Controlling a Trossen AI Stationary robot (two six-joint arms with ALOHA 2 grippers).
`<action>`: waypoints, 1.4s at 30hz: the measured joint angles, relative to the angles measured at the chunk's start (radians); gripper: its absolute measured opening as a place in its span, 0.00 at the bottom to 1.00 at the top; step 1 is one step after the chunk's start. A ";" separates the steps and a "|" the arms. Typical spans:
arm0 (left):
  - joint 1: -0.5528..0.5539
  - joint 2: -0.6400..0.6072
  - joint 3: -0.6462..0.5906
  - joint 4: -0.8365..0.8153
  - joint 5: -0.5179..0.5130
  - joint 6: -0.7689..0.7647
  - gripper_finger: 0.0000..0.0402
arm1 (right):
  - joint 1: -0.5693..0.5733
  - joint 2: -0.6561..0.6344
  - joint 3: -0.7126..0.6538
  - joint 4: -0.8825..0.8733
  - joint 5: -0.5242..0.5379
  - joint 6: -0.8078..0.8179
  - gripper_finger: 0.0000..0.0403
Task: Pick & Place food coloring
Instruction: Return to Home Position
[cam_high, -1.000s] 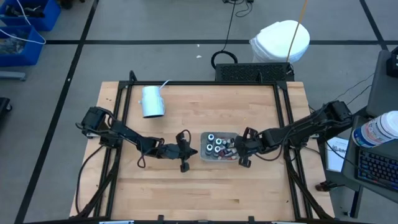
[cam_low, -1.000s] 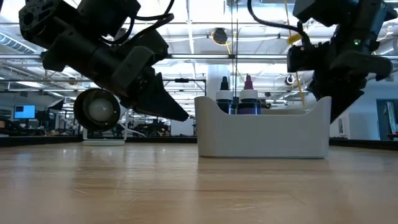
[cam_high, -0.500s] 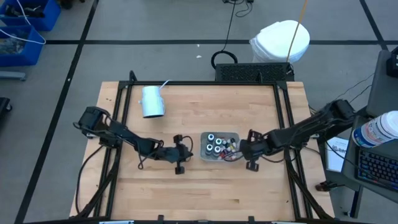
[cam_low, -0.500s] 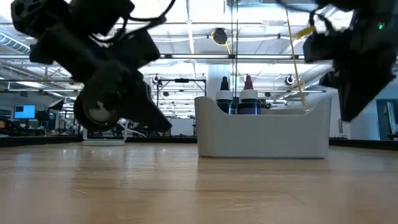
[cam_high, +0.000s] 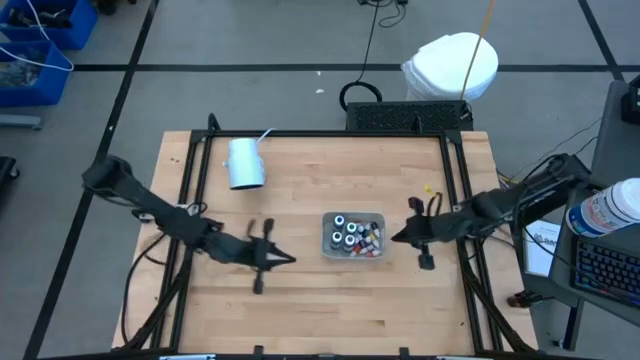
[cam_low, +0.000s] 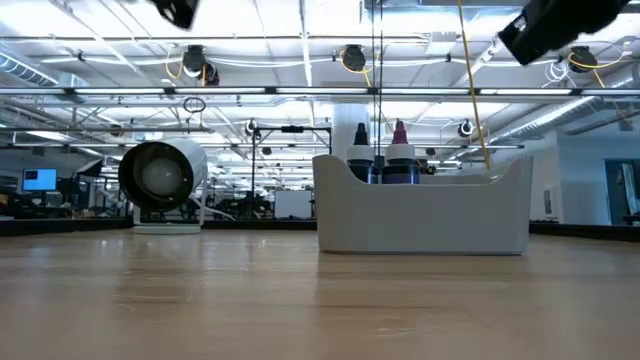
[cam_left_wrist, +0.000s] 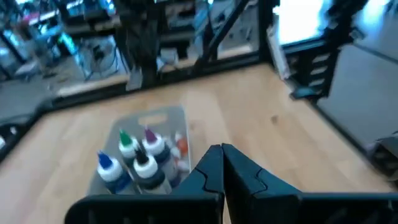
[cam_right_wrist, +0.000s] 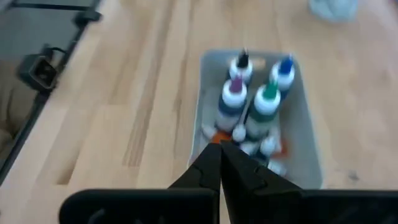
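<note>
The food coloring (cam_high: 350, 234) sits in a translucent grey rectangular tray (cam_high: 378, 218) at the table's middle. Several dark bottles with coloured tips (cam_right_wrist: 249, 93) stand upright, and small reddish white-capped ones (cam_left_wrist: 180, 147) lie beside them. My left gripper (cam_high: 290, 259) hovers left of the tray, shut and empty, its tips (cam_left_wrist: 222, 152) pointing at the tray. My right gripper (cam_high: 394, 238) hovers right of the tray, also shut and empty, its tips (cam_right_wrist: 219, 149) aimed at the tray's near wall. In the low view only scraps of both arms show at the top edge.
A pale blue cup (cam_high: 245, 163) lies on its side at the table's far left, its open end (cam_low: 160, 176) facing the low camera. Black frame rails (cam_high: 458, 200) run along the table's sides. Bare wood lies in front of the tray (cam_low: 424, 212).
Both grippers have risen and drawn back from the tray, the left toward the table's left edge, the right toward its right edge, both staying shut. In the low view they have climbed almost out of the picture. The tray and bottles have not moved.
</note>
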 joint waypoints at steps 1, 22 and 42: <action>-0.007 -0.050 0.006 -0.042 0.000 0.009 0.01 | 0.000 -0.023 0.000 0.004 -0.006 -0.045 0.00; 0.173 -0.661 0.045 -0.631 0.026 0.271 0.00 | -0.147 -0.549 -0.259 0.394 -0.073 -0.371 0.00; 0.174 -1.277 -0.327 -0.438 0.129 0.369 0.00 | -0.146 -0.831 -0.523 0.537 -0.098 -0.371 0.00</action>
